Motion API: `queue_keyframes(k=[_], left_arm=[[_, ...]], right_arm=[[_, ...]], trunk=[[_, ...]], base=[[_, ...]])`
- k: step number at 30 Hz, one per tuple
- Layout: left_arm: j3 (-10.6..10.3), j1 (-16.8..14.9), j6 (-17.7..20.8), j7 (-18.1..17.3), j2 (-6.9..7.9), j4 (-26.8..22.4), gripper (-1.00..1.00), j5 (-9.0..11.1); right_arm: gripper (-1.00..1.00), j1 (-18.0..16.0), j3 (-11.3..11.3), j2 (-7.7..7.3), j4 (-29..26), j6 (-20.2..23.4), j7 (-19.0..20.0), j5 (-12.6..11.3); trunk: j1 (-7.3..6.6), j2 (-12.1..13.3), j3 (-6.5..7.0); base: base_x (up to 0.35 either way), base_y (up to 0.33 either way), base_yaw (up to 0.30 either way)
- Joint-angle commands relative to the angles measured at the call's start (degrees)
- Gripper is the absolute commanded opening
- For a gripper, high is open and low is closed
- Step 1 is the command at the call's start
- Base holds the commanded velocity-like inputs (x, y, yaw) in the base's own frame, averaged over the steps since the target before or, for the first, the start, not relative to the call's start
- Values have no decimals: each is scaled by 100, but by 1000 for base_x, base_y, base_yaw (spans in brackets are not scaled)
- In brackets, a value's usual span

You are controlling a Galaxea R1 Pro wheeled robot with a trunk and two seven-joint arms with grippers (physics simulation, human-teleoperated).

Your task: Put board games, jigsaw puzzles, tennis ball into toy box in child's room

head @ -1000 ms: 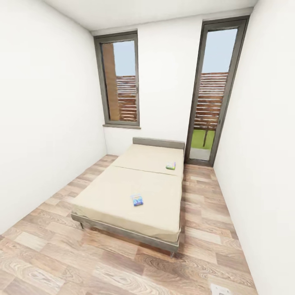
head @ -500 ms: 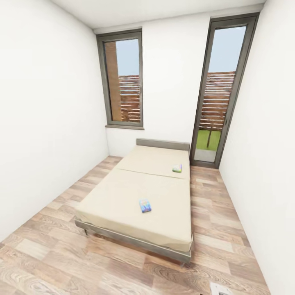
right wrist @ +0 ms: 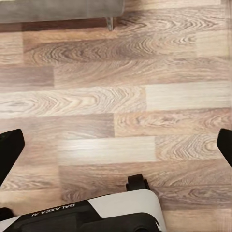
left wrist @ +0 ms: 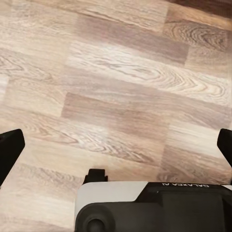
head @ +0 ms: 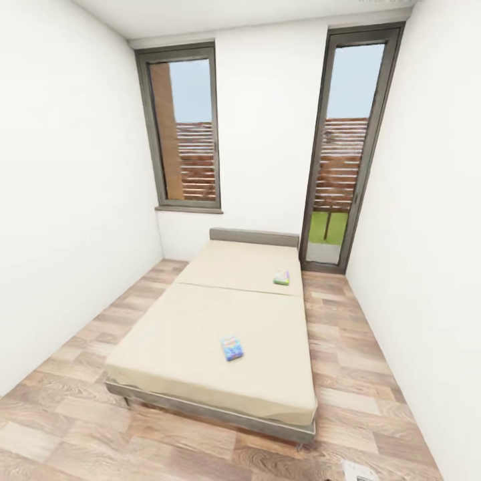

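Two board games lie flat on the bed: the nearer game box and the far one; probably light and stiff, so pinch a long edge. Your left claw and right claw hang spread wide, empty, over the wood floor.

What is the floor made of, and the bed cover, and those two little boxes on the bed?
The floor looks like wood planks, or a wood-print laminate: brown grain swirls and staggered board joints show. The bed has a plain, matte beige cover, probably fabric, on a grey frame. The two board games look like printed cardboard, flat with bright covers, though they are too small to be sure.
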Motion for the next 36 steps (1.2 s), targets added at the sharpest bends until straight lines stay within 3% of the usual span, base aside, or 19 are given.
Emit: queue_keyframes(k=[1,19,36], left_arm=[[29,-2,-20,10,-2,6,100,-4],[29,-2,-20,10,-3,-6,100,4],[80,-2,-15,5,26,-35,100,45]], right_arm=[[100,1,-23,2,-12,32,-12,-21],[100,1,-24,0,-12,27,-12,-14],[100,54,11,-17,-12,19,-12,87]], trunk=[[4,-5,-3],[4,-5,-3],[4,-5,-3]], base=[[107,42,-277],[16,6,-277],[0,0,-34]])
